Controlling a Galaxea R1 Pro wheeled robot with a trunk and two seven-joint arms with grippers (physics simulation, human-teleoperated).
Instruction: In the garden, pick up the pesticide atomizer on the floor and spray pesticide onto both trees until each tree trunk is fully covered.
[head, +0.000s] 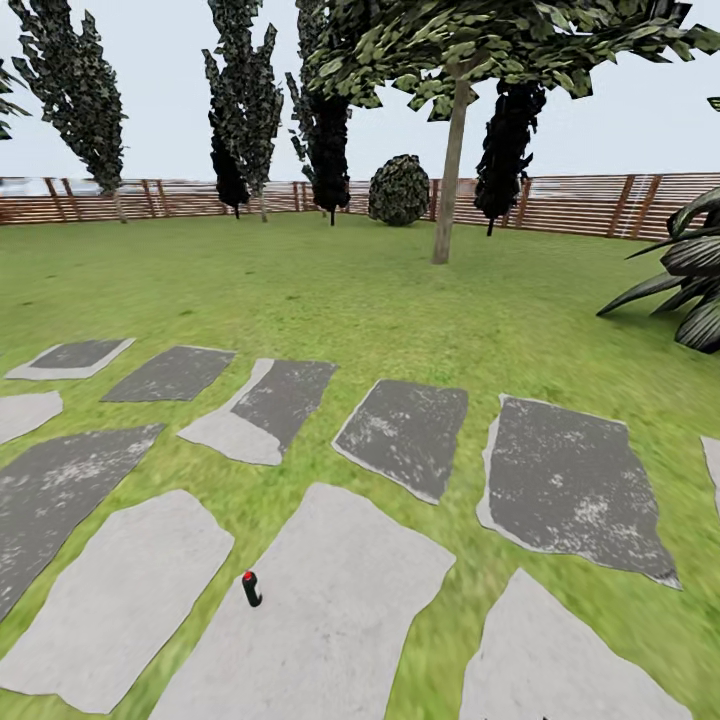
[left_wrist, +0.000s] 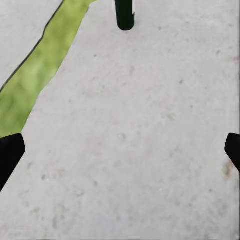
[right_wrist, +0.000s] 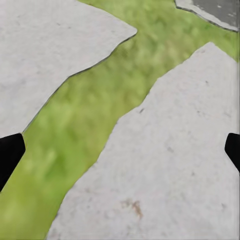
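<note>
The pesticide atomizer (head: 251, 588), a small dark object with a red top, stood on a pale grey stepping stone (head: 330, 620) in the near part of the garden, not on the grass (head: 330, 290). A tree (head: 450, 160) with a bare leaning trunk stood well beyond it, near the slatted wooden fence (head: 590, 205). In the left wrist view the left gripper (left_wrist: 120, 150) was spread wide and held nothing, pale stone beneath it and the atomizer's dark body (left_wrist: 124, 14) ahead. The right gripper (right_wrist: 120, 150) was likewise wide apart and empty, over a grass strip (right_wrist: 75, 145) between two slabs.
</note>
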